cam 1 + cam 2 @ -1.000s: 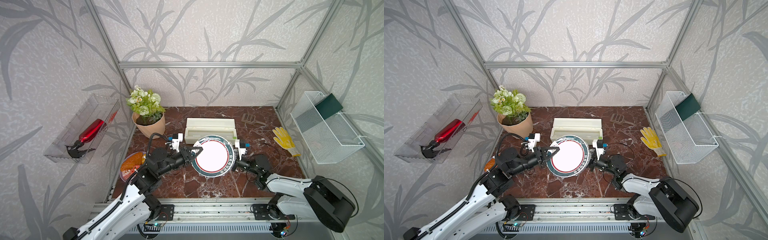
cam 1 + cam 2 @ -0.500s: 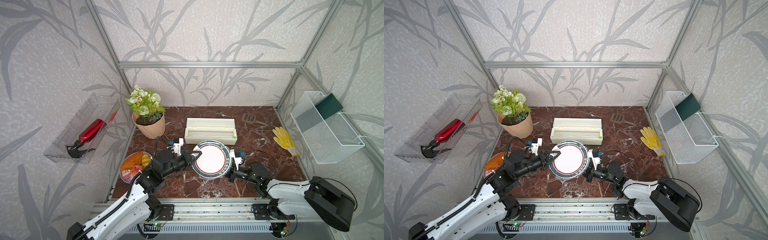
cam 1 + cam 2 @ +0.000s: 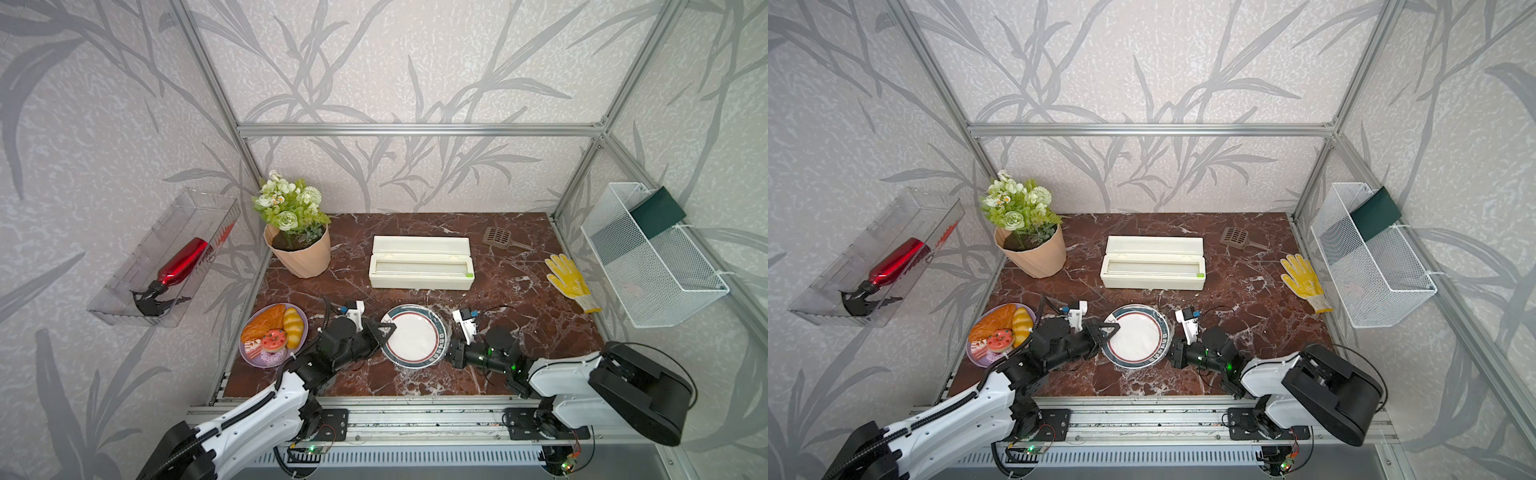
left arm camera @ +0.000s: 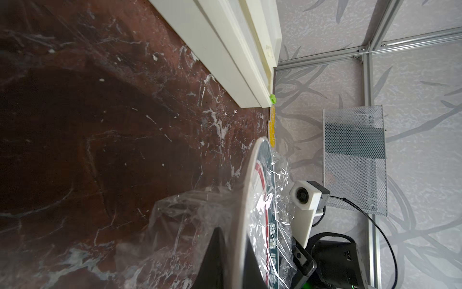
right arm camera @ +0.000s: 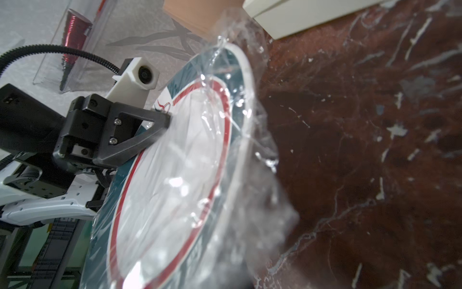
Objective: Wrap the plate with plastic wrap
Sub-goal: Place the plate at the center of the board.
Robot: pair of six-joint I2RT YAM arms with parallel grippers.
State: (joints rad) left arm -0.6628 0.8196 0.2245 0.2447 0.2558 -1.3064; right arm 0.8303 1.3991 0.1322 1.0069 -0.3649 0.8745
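Left jaws grip plate (image 3: 415,341) | right jaws closed | wrist views reveal plastic wrap (image 5: 270,160)

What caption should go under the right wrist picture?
The left hand pinches the green-rimmed plate, with crinkly plastic wrap draped over it.

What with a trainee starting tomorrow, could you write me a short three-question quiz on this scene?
1. True or false: the plastic wrap lies over the face of the plate.
2. Pick one. The left gripper is: A wide open above the plate, B shut on the plate's rim, C out of view.
3. In one word, what colour is the glove on the table?

Key: 1 true; 2 B; 3 yellow.
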